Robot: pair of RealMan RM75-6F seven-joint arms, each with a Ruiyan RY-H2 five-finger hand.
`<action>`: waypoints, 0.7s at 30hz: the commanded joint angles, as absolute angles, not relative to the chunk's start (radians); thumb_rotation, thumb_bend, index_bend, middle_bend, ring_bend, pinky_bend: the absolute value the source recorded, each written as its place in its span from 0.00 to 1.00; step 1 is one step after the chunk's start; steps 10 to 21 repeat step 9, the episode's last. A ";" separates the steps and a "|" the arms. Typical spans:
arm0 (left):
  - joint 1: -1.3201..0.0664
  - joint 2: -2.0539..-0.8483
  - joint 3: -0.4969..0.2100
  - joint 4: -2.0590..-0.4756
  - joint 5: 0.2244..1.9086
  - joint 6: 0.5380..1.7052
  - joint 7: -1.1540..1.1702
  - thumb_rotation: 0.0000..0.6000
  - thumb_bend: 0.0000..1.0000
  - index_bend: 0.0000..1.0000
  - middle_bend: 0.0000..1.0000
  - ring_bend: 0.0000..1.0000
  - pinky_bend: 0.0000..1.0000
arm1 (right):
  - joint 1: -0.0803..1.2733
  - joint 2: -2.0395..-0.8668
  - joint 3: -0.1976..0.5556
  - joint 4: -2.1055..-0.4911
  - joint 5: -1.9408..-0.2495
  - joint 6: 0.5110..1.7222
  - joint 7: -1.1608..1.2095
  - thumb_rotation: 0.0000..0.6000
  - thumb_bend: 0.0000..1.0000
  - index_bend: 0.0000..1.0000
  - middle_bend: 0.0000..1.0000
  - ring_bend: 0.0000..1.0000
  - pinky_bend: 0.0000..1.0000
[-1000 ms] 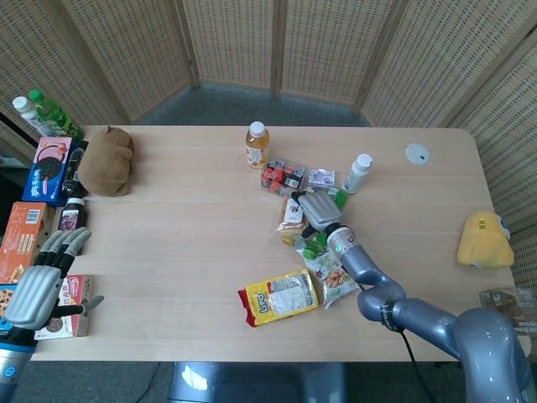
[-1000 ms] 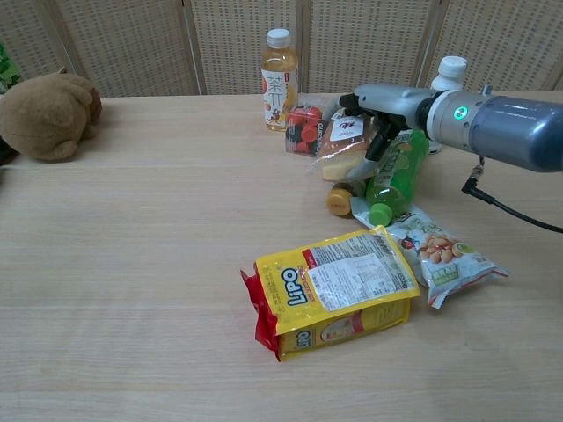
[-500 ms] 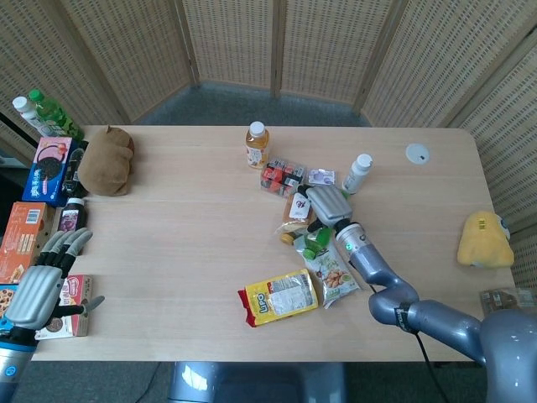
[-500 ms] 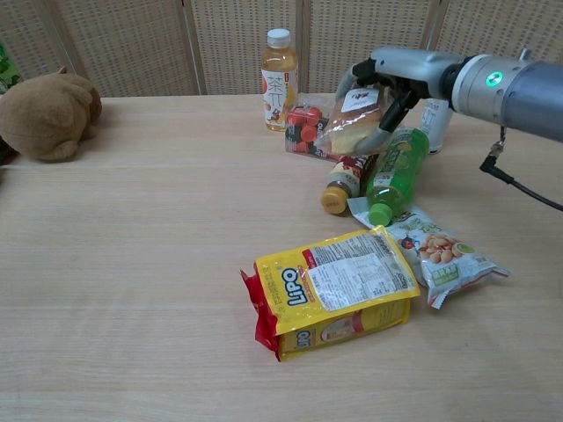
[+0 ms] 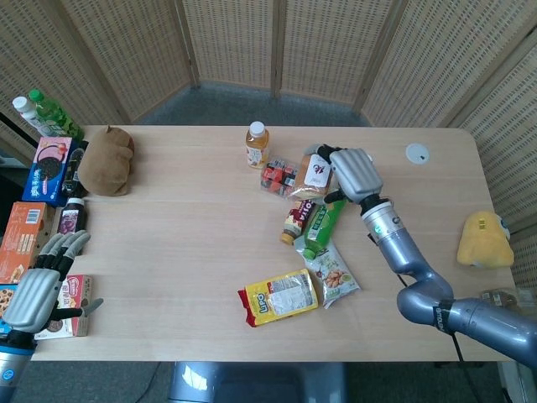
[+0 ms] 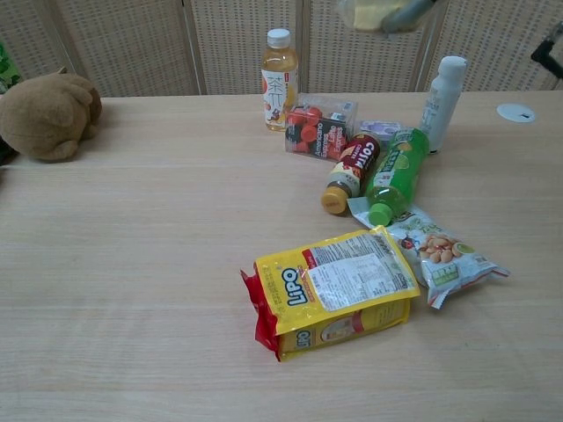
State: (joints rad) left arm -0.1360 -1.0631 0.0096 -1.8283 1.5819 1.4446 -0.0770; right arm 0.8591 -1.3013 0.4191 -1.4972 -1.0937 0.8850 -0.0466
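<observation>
Wicker screens behind the wooden surface [image 5: 185, 235]; right hand [image 5: 352, 174] grips the snack packet [image 5: 316, 174], raised above the bottles. Left hand [image 5: 38, 285] hangs with fingers spread, holding nothing, by the cookie boxes [image 5: 67, 295].

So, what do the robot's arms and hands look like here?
Both hands, left hand and right hand, are light grey metal with segmented fingers. The right arm is a glossy blue-grey tube of rounded joints with a dark band at the elbow. The left wrist shows a blue ring.

Right hand [image 5: 352, 174] raised, clasped; left hand [image 5: 35, 288] low, spread.
</observation>
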 commanded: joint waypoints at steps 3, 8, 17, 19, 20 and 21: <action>-0.139 -1.068 0.007 -1.822 1.584 1.442 -0.084 1.00 0.00 0.00 0.00 0.00 0.00 | 0.846 -1.232 0.447 -1.566 -1.063 0.924 -0.079 1.00 0.00 0.32 0.56 0.76 0.59; -0.143 -1.071 0.007 -1.820 1.592 1.439 -0.085 1.00 0.00 0.00 0.00 0.00 0.00 | 0.842 -1.202 0.445 -1.601 -1.036 0.939 -0.103 1.00 0.00 0.33 0.56 0.76 0.59; -0.144 -1.071 0.006 -1.821 1.592 1.440 -0.084 1.00 0.00 0.00 0.00 0.00 0.00 | 0.842 -1.199 0.444 -1.605 -1.034 0.942 -0.105 1.00 0.00 0.33 0.56 0.76 0.59; -0.144 -1.071 0.006 -1.821 1.592 1.440 -0.084 1.00 0.00 0.00 0.00 0.00 0.00 | 0.842 -1.199 0.444 -1.605 -1.034 0.942 -0.105 1.00 0.00 0.33 0.56 0.76 0.59; -0.144 -1.071 0.006 -1.821 1.592 1.440 -0.084 1.00 0.00 0.00 0.00 0.00 0.00 | 0.842 -1.199 0.444 -1.605 -1.034 0.942 -0.105 1.00 0.00 0.33 0.56 0.76 0.59; -0.144 -1.071 0.006 -1.821 1.592 1.440 -0.084 1.00 0.00 0.00 0.00 0.00 0.00 | 0.842 -1.199 0.444 -1.605 -1.034 0.942 -0.105 1.00 0.00 0.33 0.56 0.76 0.59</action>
